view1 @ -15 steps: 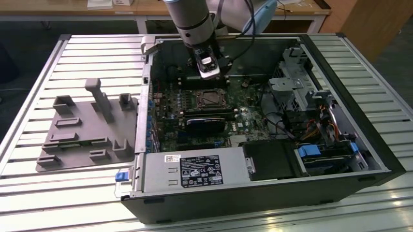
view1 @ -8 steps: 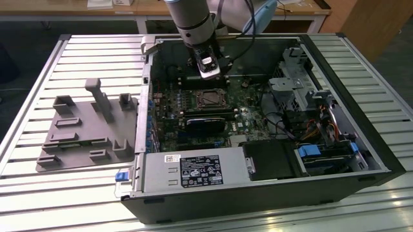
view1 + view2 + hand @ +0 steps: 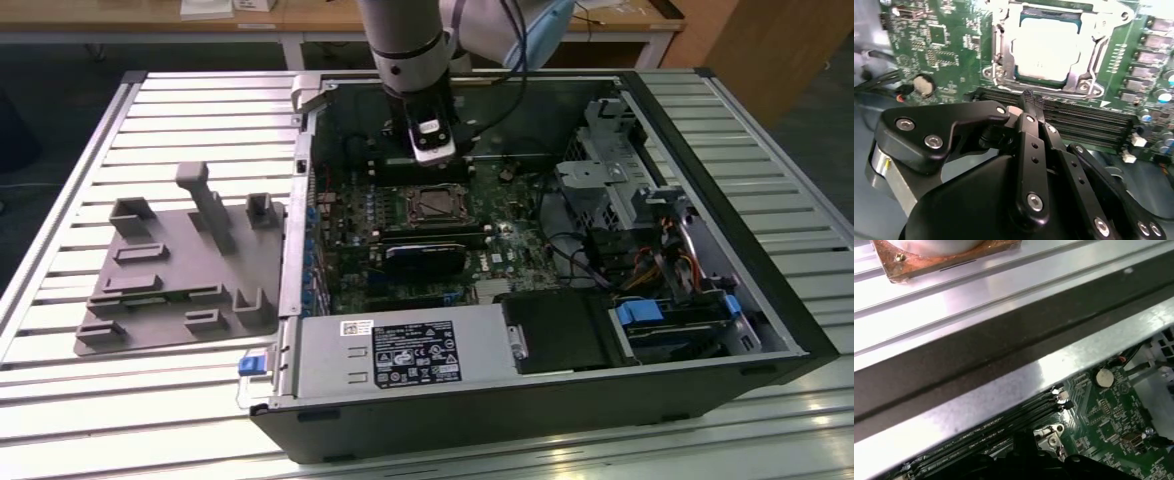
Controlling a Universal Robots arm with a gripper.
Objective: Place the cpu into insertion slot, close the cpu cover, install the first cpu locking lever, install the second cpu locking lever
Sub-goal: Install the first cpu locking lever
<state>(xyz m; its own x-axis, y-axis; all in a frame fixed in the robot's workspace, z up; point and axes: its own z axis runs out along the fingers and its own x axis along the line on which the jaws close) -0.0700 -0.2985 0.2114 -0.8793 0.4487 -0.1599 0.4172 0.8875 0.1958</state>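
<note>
Above the long black memory slots point(image 3: 1089, 122), the gripper point(image 3: 1031, 102) is seen in the second wrist view with its fingers pressed together, nothing held between them. Just beyond it, the cpu point(image 3: 1049, 50) is seated in the insertion slot point(image 3: 1004, 75), framed by the silvery cpu cover point(image 3: 1086, 67). In the exterior view, the gripper point(image 3: 434, 155) is poised inside the open computer case point(image 3: 747, 290), just behind the socket point(image 3: 437, 205).

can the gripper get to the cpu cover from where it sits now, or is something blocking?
Probably yes. In the second wrist view the gripper sits over the memory slots, right beside the cpu cover, with nothing standing between them. The cover lies flat around the cpu, open from above in the exterior view.
</note>
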